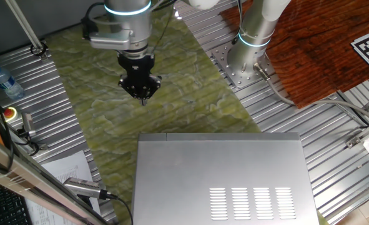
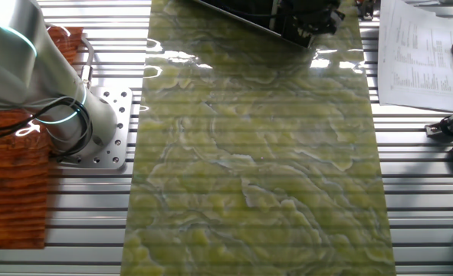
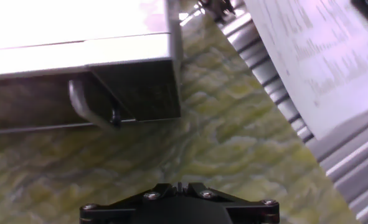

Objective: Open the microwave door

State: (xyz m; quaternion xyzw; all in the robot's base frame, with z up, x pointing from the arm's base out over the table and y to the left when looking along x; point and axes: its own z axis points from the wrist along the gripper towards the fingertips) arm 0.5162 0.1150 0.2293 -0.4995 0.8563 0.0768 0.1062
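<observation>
The microwave (image 1: 221, 175) is a large silver-grey box at the near edge of the table, with vent slots on its flat top. Its door (image 1: 215, 134) shows only as the thin front edge, lying flush. In the hand view the microwave's front (image 3: 140, 87) is dark, with a curved grey handle (image 3: 85, 106) towards its right end. My gripper (image 1: 143, 97) hangs above the green mat, in front of the door's left part and apart from it. Its fingers are shut together and hold nothing. In the hand view the gripper (image 3: 179, 186) points at the mat below the handle.
A green marbled mat (image 1: 172, 94) covers the table's middle. The arm's base (image 1: 246, 59) stands at the back right beside a red-brown cloth (image 1: 321, 44). A water bottle (image 1: 3, 81), a red button (image 1: 10, 113) and papers (image 1: 65, 165) lie at the left.
</observation>
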